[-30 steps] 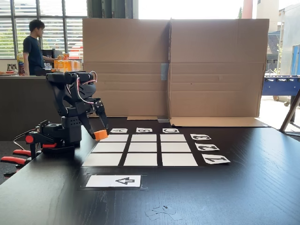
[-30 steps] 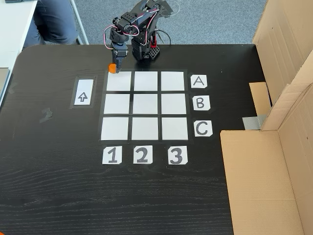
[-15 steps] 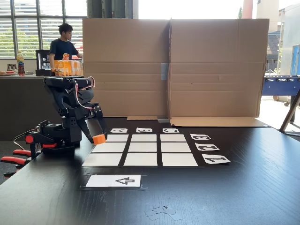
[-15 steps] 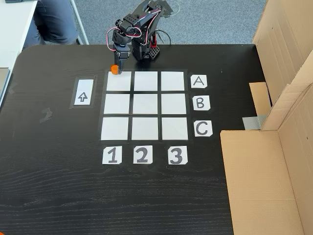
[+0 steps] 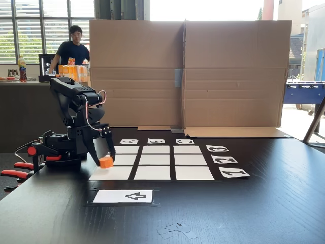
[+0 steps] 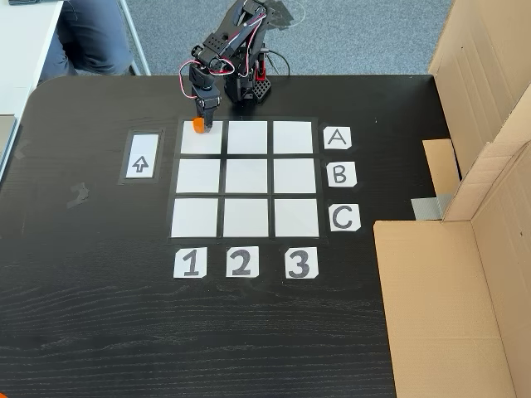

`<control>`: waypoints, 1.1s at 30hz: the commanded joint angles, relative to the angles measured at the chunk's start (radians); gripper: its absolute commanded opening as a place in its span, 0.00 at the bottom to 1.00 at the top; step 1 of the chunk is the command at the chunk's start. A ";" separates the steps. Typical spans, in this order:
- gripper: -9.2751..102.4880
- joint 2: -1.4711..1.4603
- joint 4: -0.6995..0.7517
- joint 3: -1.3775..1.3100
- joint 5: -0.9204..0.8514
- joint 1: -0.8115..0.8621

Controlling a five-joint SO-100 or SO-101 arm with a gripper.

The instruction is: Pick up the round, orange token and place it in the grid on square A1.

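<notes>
In both fixed views the black two-finger pincer (image 5: 105, 158) (image 6: 199, 122) is closed snugly on the small, round, bright orange token (image 5: 106, 162) (image 6: 198, 125), its fingers pressed against the token's sides. From above, at the upper left of the frame, the token sits over the top edge of square A1 (image 6: 202, 139), the white paper corner rectangle of the three-by-three grid (image 6: 246, 178) on the black wood-grain tabletop (image 6: 99, 290). From the low view, left of centre, whether the token touches the paper cannot be told.

We see the orange token (image 6: 198, 125) (image 5: 106, 162), short cylinder, upright, at the far edge of A1 (image 6: 202, 138), the grid's (image 6: 246, 178) corner square nearest the table's arm-side edge; contact unclear.
</notes>
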 commanded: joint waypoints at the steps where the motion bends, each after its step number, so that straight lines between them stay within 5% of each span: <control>1: 0.13 -0.029 -0.028 -0.002 -0.011 -0.011; 33: 0.21 -0.126 -0.129 0.015 -0.011 -0.037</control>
